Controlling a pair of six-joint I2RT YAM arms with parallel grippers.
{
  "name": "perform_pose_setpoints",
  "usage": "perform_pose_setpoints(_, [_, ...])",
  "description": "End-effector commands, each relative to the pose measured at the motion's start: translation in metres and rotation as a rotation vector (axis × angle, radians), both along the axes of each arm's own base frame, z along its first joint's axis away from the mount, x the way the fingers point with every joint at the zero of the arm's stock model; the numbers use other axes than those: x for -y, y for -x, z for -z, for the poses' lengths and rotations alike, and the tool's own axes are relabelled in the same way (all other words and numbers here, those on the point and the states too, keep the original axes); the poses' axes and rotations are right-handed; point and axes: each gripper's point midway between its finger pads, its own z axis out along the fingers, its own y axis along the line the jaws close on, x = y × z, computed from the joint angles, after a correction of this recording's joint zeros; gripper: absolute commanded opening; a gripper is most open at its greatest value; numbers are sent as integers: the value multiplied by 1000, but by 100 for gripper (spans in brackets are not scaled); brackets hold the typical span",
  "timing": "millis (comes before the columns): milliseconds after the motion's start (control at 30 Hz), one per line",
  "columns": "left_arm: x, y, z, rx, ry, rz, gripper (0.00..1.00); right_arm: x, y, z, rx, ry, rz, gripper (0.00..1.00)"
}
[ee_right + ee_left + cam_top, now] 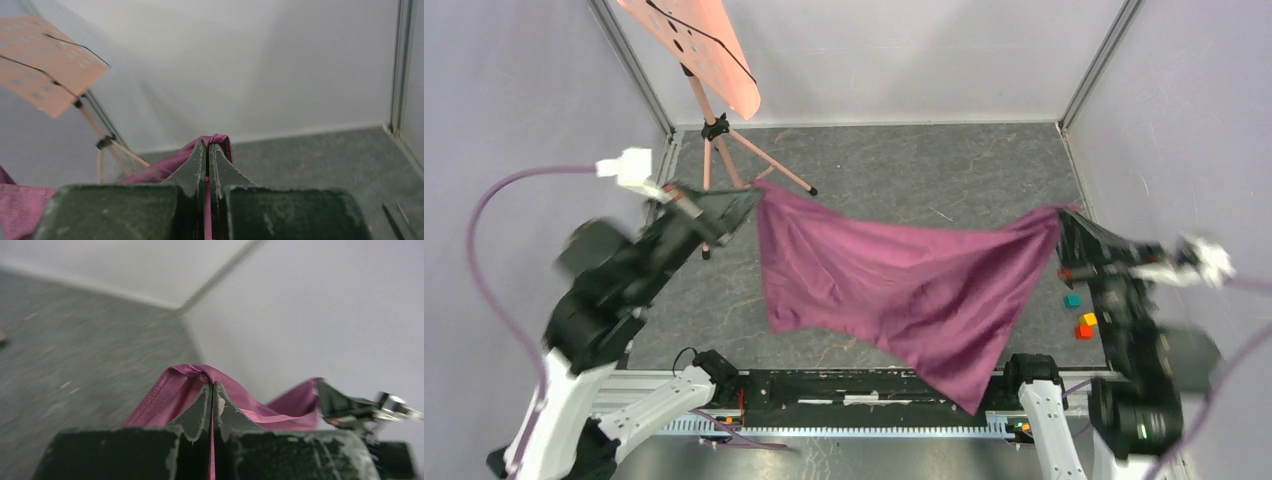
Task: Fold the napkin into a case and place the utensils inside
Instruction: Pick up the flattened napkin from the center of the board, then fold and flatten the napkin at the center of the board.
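Observation:
The plum-maroon napkin (894, 290) hangs spread in the air between both arms, one lower corner drooping toward the front rail. My left gripper (752, 197) is shut on its upper left corner, and the cloth bunches over the fingertips (200, 405) in the left wrist view. My right gripper (1062, 218) is shut on the upper right corner, with a strip of napkin (165, 167) running off to the left between the jaws. The napkin is unfolded, not a case. Two thin strips (392, 220) lie on the table at the right wrist view's lower right; I cannot tell if they are the utensils.
A pink perforated board on a tripod (714, 130) stands at the back left, close to the left gripper. Small teal (1073, 299), yellow (1088, 319) and orange (1083, 331) cubes lie by the right arm. Walls enclose the grey table (904, 170) on three sides.

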Motion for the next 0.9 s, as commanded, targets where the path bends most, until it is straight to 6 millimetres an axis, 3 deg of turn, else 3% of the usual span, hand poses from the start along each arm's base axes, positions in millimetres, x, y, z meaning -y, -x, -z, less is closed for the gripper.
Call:
perform_pose_setpoints(0, [-9,-104,124,-376,-349,-390,2,21,-114,100,-359,-62,82,0])
perform_pose_setpoints(200, [-4,-187,188,-469,-420,-508,2,33,-218,201,-570,-57,125,0])
perform_pose_setpoints(300, [3,-223,226,-544,-391,-472,2,37,-255,243,-646,-41,137,0])
perform_pose_setpoints(433, [19,-260,251,-540,-411,-409,2,40,-293,300,-764,-9,137,0])
perform_pose_setpoints(633, [23,-294,264,-489,-462,-431,2,35,-334,337,-843,5,89,0])
perform_pose_setpoints(867, [24,-302,305,-573,-508,-413,2,23,-344,351,-901,-9,15,0])
